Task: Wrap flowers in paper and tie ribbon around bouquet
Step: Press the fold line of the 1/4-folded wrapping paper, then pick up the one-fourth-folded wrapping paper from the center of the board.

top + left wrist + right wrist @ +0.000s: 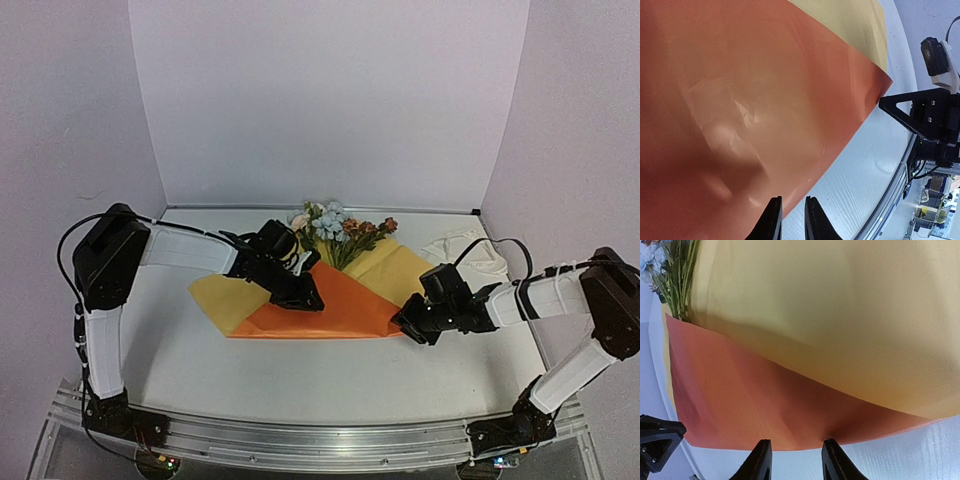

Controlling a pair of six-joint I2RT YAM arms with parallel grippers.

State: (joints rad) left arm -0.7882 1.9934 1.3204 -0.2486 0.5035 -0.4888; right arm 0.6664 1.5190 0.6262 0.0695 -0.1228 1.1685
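**Desk station: sheet half folded, both tools at the orange flap**

White desk (300, 385), pale walls (330, 100) on three sides. A metal rail (320, 440) runs along the near edge.

Right tool (408, 325): low at the near-right corner of the orange flap. In the wrist view its fingers (760, 460) stand well apart. The flap's edge lies right at the tips and is not pinched.

Left tool (305, 295): farther in, over the orange flap toward its left side. In the wrist view its fingers (771, 220) are a narrow gap apart with nothing between them. The glossy orange face fills most of that view.

Paper (345, 305): mid-desk, yellow face up. An orange flap is folded over its near part into a rough triangle. Yellow shows at the left and at the far right.

Flowers (335, 228): on the far part of the paper. The blooms reach past its far edge toward the back wall. The green stems run near-ward and slip under the orange flap.

Ribbon (468, 255): loose cream heap at far right on the desk, close beside the paper's far-right edge. Whether they touch is not clear.
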